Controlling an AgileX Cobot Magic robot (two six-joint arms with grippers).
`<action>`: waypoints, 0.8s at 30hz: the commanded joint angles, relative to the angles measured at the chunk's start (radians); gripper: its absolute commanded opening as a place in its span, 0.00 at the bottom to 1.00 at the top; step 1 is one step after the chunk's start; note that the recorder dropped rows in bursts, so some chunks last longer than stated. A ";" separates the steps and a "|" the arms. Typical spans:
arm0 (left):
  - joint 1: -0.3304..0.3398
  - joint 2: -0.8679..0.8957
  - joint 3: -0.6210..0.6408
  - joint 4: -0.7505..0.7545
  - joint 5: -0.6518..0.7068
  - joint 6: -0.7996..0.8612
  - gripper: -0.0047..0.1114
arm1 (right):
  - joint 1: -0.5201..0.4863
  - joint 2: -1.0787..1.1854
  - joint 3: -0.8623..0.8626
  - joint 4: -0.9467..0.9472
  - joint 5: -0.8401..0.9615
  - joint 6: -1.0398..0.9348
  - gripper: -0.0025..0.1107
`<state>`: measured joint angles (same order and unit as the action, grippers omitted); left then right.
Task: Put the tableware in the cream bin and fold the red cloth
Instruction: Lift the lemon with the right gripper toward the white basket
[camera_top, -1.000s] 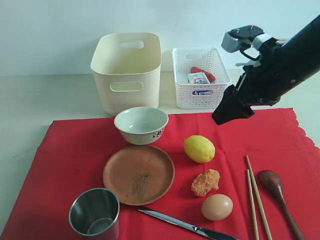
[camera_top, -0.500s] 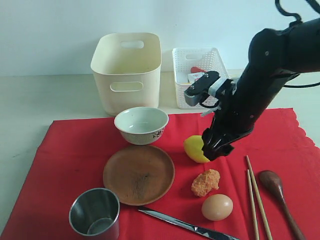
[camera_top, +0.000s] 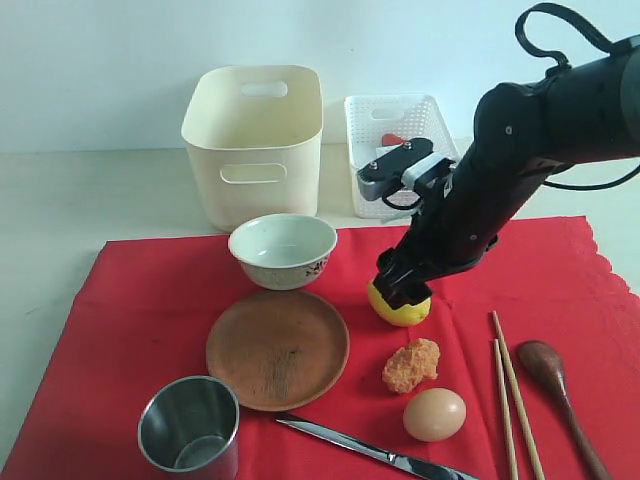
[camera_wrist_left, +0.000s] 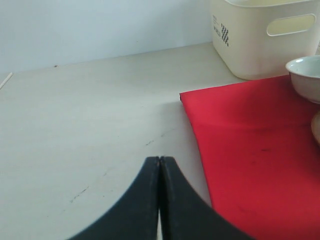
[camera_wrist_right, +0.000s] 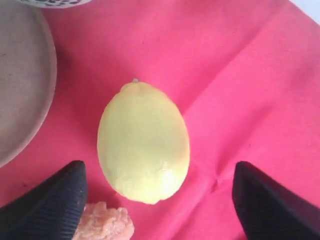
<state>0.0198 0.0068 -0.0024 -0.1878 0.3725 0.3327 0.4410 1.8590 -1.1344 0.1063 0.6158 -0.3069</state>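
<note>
Right claw (camera_wrist_right: 157, 172) spread wide around lemon (camera_wrist_right: 143, 142) at 2 o'clock from brown plate (camera_top: 278, 348); left claw (camera_wrist_left: 160, 165) pinched closed above worktop (camera_wrist_left: 75, 125).

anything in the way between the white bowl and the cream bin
Nothing visible. The white bowl sits on the red cloth just in front of the cream bin, with only bare cloth and table between them. The right gripper is off to the side, open over the lemon.

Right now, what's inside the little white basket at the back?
Inside the white basket, only something small and red shows. The right arm covers the front part, so whatever else lies in there is hidden.
</note>
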 joint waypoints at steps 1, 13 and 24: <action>-0.004 -0.007 0.002 -0.005 -0.001 0.004 0.04 | 0.000 0.027 0.002 0.047 -0.057 0.001 0.74; -0.004 -0.007 0.002 -0.005 -0.001 0.004 0.04 | 0.000 0.101 0.000 0.077 -0.117 -0.004 0.73; -0.004 -0.007 0.002 -0.005 -0.001 0.004 0.04 | 0.000 0.129 -0.001 0.077 -0.123 0.000 0.31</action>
<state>0.0198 0.0068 -0.0024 -0.1878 0.3725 0.3327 0.4410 1.9916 -1.1344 0.1847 0.5049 -0.3070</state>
